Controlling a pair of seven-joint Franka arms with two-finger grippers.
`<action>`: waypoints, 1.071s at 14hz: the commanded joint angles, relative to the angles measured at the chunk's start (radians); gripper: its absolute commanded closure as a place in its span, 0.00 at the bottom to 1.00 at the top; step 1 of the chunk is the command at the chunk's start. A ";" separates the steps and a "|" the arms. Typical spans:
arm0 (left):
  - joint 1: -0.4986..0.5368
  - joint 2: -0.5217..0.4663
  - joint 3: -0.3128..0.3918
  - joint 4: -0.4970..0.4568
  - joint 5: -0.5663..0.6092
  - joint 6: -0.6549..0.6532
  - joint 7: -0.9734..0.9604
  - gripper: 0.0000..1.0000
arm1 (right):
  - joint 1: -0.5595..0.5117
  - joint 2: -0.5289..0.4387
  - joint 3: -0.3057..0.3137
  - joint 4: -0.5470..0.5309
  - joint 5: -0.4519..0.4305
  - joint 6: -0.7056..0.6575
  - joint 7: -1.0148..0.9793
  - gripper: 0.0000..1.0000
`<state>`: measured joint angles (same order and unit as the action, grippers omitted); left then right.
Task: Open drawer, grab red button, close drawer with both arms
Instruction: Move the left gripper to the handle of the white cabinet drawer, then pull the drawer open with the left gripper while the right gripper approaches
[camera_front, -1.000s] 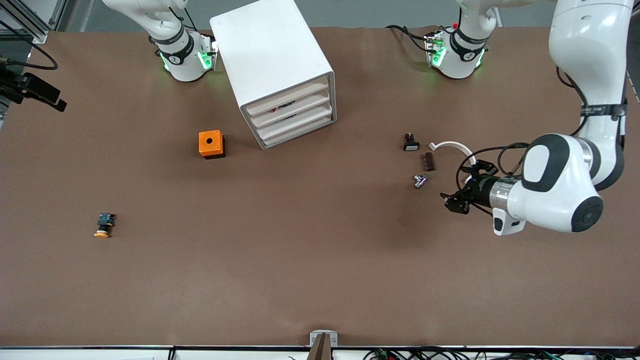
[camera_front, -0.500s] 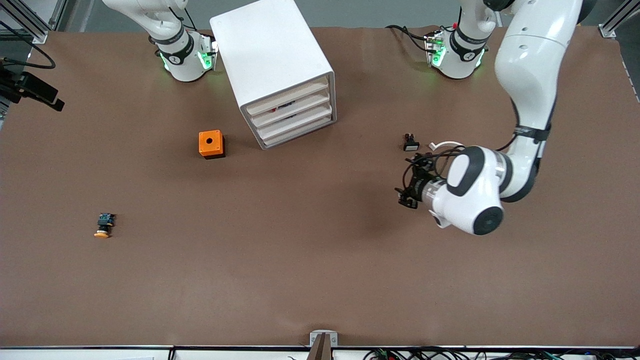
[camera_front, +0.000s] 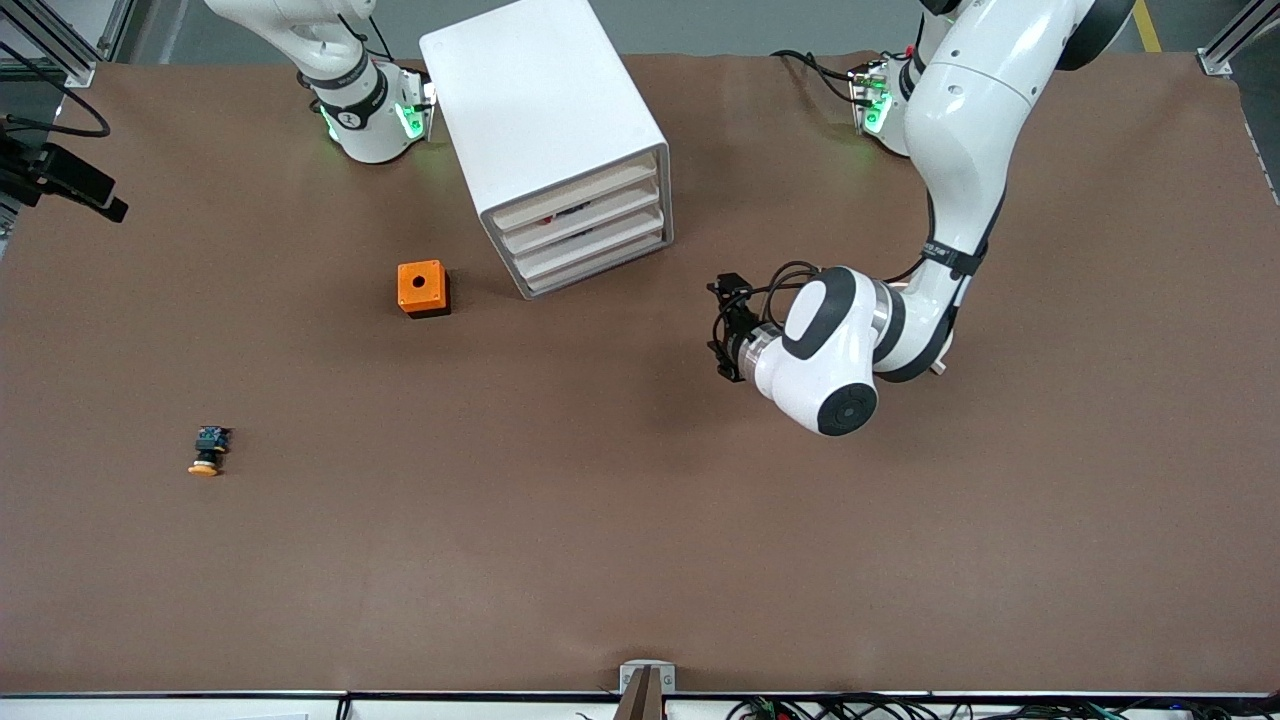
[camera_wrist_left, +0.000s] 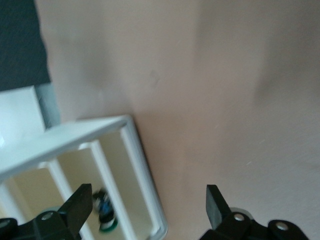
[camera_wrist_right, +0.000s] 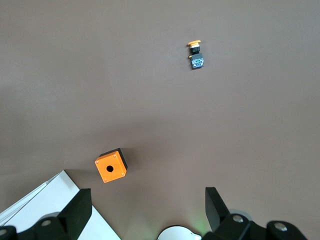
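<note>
Table (camera_front: 600, 520) is brown and takes up basically the whole front view. Next biggest is the white cabinet (camera_front: 540, 110), sitting between the two bases and turned at an angle. Drawers all look pushed in afaict.

Left arm (camera_front: 950, 150) reaches out from its base and bends down low. The left gripper (camera_front: 720, 330) is over bare table in front of the drawers, a bit toward the left arm's end. In the left wrist view the fingers (camera_wrist_left: 80, 205) are spread wide w/ nothing between them, pointing at the drawer fronts.

Right arm (camera_front: 330, 50): the base, lower links and gripper show in the front view. The right gripper (camera_wrist_right: 147, 210) also turns up in its own wrist view. It's up high over the table near the cabinet corner, looking down, fingers spread apart and holding nothing.

Orange box (camera_front: 422, 287) w/ the hole on top sits just off the cabinet, toward the right arm's end.

Yellow button (camera_front: 207, 450) lies on its side, well apart from everything else, nearer the front cam and out at the right arm's end.

The button (camera_front: 549, 217): pretty sure it's in an upper drawer. There's a tiny red and dark bit showing thru the drawer front, and the left wrist view has a small dark thing w/ blue on it in there. Too small to say more tbh.
</note>
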<state>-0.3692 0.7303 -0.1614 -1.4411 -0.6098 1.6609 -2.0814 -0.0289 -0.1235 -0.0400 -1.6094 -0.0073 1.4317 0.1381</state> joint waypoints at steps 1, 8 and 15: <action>0.009 0.037 0.003 0.002 -0.160 -0.041 -0.016 0.00 | -0.009 0.012 0.006 0.026 -0.014 -0.016 -0.003 0.00; -0.121 0.109 0.005 0.007 -0.421 -0.062 -0.178 0.00 | -0.009 0.012 0.006 0.029 -0.013 -0.014 -0.003 0.00; -0.220 0.181 0.005 0.008 -0.416 -0.094 -0.227 0.13 | -0.009 0.012 0.006 0.029 -0.013 -0.011 -0.003 0.00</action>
<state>-0.5697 0.9102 -0.1623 -1.4489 -1.0116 1.6021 -2.2638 -0.0291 -0.1235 -0.0400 -1.6068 -0.0074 1.4320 0.1381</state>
